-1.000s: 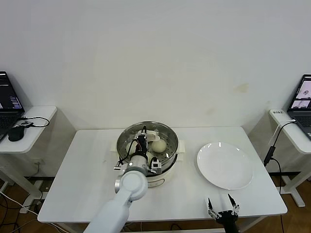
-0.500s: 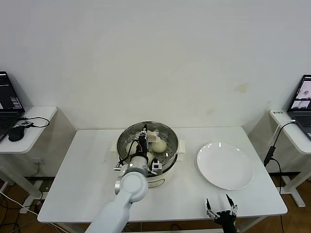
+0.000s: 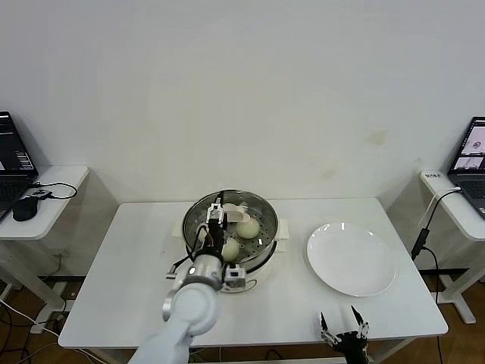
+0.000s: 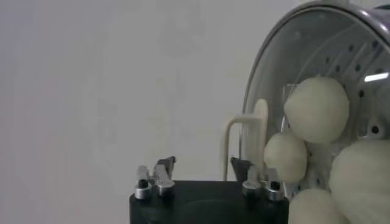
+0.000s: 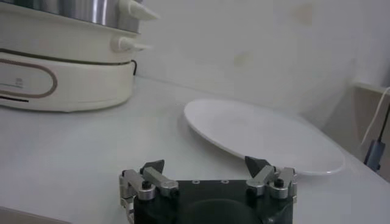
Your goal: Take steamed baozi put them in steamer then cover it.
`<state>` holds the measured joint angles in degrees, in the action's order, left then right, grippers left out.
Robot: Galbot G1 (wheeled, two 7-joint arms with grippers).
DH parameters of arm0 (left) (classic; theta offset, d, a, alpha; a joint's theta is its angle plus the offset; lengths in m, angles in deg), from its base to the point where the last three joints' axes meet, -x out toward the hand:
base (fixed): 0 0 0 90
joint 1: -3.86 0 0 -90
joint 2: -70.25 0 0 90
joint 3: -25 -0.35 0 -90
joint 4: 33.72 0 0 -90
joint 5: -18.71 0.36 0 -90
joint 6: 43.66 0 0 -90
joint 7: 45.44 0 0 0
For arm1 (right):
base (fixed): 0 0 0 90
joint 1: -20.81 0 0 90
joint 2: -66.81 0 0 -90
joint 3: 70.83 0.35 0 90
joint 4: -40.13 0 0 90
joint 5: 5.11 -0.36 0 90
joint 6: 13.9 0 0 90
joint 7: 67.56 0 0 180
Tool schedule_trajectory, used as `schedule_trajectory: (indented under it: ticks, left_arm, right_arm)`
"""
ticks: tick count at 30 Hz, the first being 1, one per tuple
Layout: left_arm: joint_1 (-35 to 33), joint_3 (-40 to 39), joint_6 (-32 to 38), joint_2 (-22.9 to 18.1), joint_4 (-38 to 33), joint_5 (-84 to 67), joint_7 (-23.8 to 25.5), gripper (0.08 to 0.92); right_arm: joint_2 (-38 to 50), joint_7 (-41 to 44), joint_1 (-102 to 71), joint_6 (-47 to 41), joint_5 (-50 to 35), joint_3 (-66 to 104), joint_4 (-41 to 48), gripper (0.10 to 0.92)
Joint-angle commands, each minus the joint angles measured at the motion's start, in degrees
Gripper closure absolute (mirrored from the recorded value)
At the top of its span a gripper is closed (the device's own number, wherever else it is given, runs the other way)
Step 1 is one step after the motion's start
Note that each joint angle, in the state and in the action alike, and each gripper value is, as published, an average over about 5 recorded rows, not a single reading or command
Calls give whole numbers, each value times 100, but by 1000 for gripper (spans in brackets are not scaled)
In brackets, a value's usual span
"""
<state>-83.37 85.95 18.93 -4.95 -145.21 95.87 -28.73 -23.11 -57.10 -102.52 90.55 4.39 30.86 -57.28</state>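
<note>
Four baozi [image 4: 315, 108] sit inside the steamer [image 3: 230, 227], as the left wrist view shows; only two can be made out from the head view. They look soft and light, likely to dent under a hard pinch, so each wants a gentle hold across its round middle. A lid with a cream handle [image 4: 247, 143] lies on top of the steamer; being glass, it is probably breakable and slick, and the handle is the sensible place to take it.

Over the steamer's near-left rim hangs the left gripper [image 3: 214, 221], its fingers spread apart with nothing between them. At the near edge of the table [image 3: 136, 280] to the right, the right gripper [image 3: 342, 331] waits idle, jaws wide and empty.

Beyond the steamer, a bare white plate [image 3: 350, 258] lies to its right on the smooth white table. Side desks stand at both far edges of the room, each with a laptop [image 3: 14, 154], against a plain white wall.
</note>
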Motion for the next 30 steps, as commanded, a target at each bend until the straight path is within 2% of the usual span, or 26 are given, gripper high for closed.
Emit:
schedule_trajectory:
  ticks: [1, 4, 6, 9, 12, 20, 25, 30]
  left_arm:
    - [-1716, 885, 104, 833, -2062, -2821, -1116, 212]
    - [-2412, 1540, 531, 1003, -2138, -5223, -2088, 182]
    - [-2841, 2063, 1284, 958, -2030, -6847, -2560, 179]
    - [-3311, 2653, 2217, 775, -1878, -8252, -2917, 177]
    - [-3661, 2898, 2355, 651, -1876, -9082, -3212, 177]
    - [-4765, 3001, 3739, 276, -1496, -9686, -3280, 177]
    - [-5045, 3008, 4193, 95, -971, -9607, -3261, 177]
    - [-5161, 3057, 4410, -6, -822, -9568, -3155, 177]
  right_arm:
    - [42, 9, -42, -13, -49, -4, -47, 203]
    - [86, 17, -84, -22, -108, -11, -100, 202]
    - [113, 22, -115, -26, -151, -22, -147, 203]
    - [179, 34, -175, -40, -262, -62, -233, 203]
    - [297, 60, -253, -77, -442, -126, -350, 202]
    - [710, 148, -520, -296, -1012, -319, -852, 203]
    - [807, 164, -624, -348, -1109, -339, -1040, 203]
    - [825, 174, -699, -322, -1118, -384, -1125, 202]
